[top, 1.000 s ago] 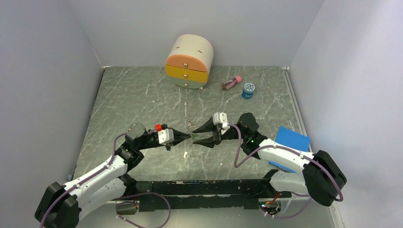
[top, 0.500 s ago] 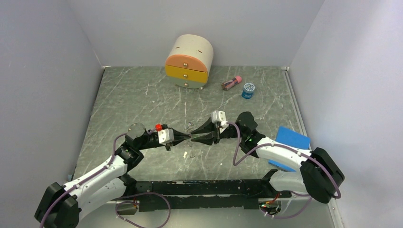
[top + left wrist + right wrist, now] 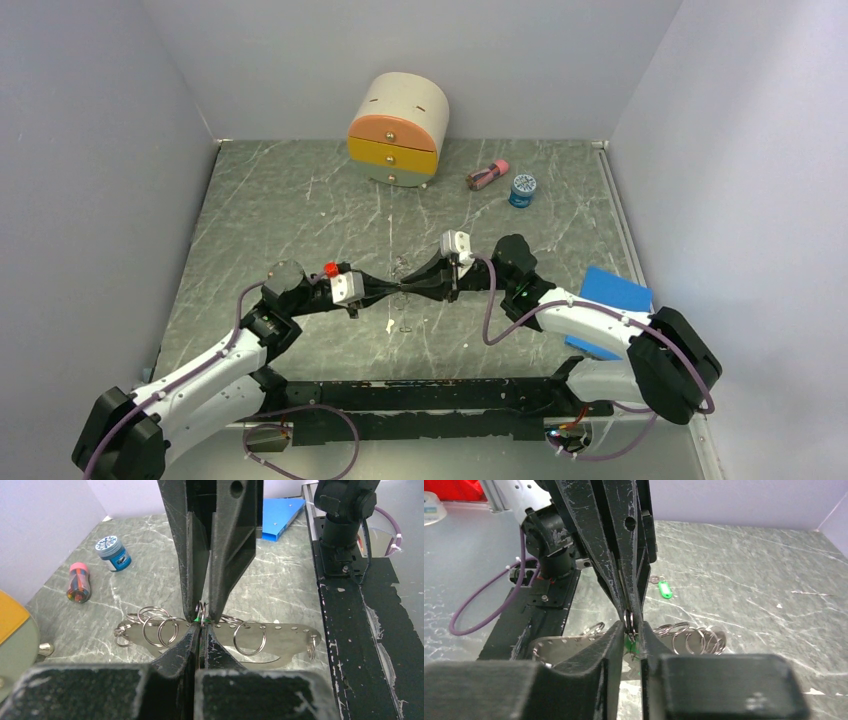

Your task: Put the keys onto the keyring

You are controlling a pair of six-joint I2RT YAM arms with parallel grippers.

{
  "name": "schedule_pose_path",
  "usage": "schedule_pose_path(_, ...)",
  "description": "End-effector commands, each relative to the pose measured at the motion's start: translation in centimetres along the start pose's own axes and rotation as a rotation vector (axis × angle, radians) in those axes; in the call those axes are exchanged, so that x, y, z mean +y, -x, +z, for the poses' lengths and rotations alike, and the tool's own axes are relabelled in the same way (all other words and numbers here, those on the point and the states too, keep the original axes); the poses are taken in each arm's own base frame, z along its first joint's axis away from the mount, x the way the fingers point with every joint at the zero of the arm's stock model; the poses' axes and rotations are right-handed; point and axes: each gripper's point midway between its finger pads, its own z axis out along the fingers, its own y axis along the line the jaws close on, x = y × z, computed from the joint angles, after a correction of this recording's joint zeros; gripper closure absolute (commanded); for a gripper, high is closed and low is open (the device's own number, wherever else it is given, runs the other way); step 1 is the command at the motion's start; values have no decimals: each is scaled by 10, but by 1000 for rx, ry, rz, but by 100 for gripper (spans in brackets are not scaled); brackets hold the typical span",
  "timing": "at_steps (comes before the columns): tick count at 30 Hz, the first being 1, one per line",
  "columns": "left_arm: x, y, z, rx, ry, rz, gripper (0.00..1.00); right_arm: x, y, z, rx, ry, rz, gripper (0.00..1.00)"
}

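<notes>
My two grippers meet tip to tip above the middle of the table. My left gripper [image 3: 394, 289] [image 3: 201, 628] is shut on the keyring [image 3: 201, 610], a thin silvery ring that stands up from its tips and also shows in the right wrist view [image 3: 629, 620]. My right gripper [image 3: 409, 287] [image 3: 633, 631] is shut on a key [image 3: 631, 648] with a green head, pressed against the ring. A sliver of green shows at the contact in the left wrist view [image 3: 198, 622]. A second green key [image 3: 665, 589] lies on the table beyond.
A flat metal plate [image 3: 280, 636] with holes and several loose rings [image 3: 152, 626] lies under the grippers. A round drawer box [image 3: 397, 130], a pink tube [image 3: 487, 174] and a blue jar [image 3: 522, 189] stand at the back. A blue pad [image 3: 612, 295] lies right.
My right gripper has moved left toward the left gripper. The gap between the tips has closed and they now touch. The left arm has barely moved.
</notes>
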Motion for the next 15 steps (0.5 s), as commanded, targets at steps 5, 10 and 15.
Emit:
schedule_pose_path(5, 2, 25, 0, -81, 5, 50, 97, -8, 9, 2, -17, -35, -34, 97)
schedule_pose_path(10, 3, 24, -1, -76, 14, 48, 97, -11, 7, 1, 1, -51, -41, 100)
schedule_pose_path(15, 8, 13, -6, 4, 47, 52, 69, -17, 2, -3, 78, -78, -63, 100)
